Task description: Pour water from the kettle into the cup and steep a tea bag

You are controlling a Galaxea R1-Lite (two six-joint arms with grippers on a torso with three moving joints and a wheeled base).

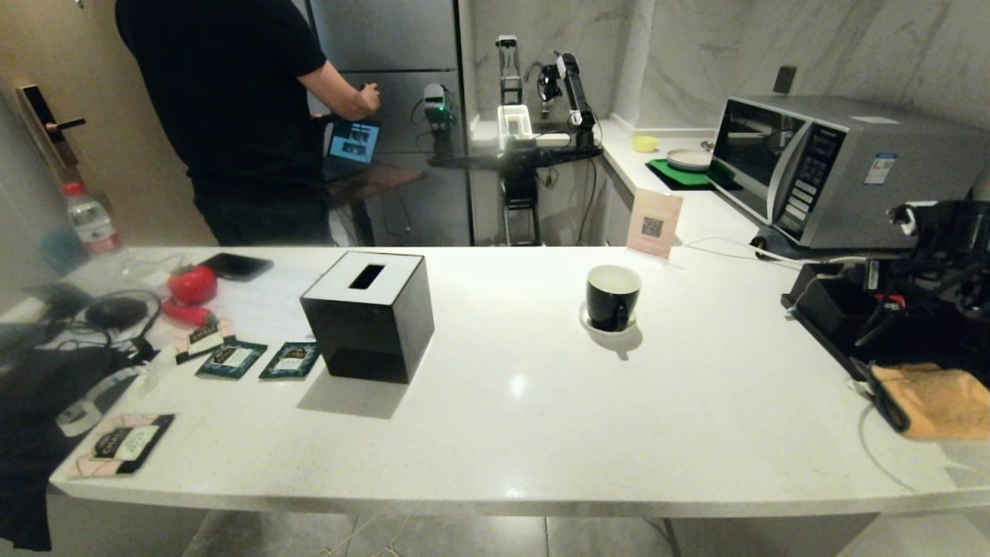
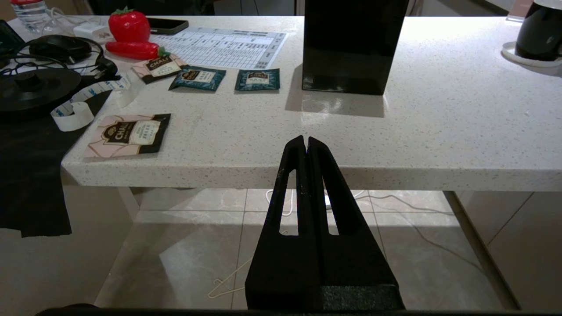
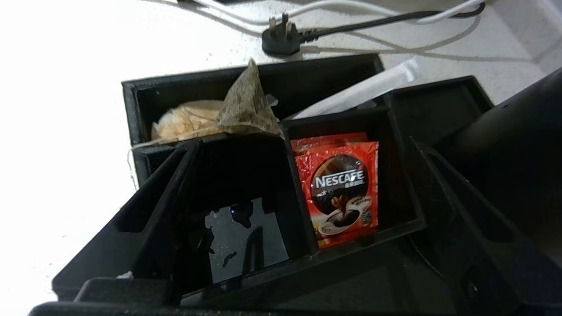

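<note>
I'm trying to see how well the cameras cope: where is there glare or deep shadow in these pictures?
Head view: ceiling lights glint on the white counter; the tissue box casts a soft shadow forward. Right wrist view: the counter is blown out white, the black organiser murky. Left wrist view: evenly lit.

Right hand [image 3: 290, 175] spread wide (tilted downward); left hand [image 2: 306, 142] parked, pressed together.

Head looks down over counter [image 1: 541, 433]; left wrist shares it.
</note>
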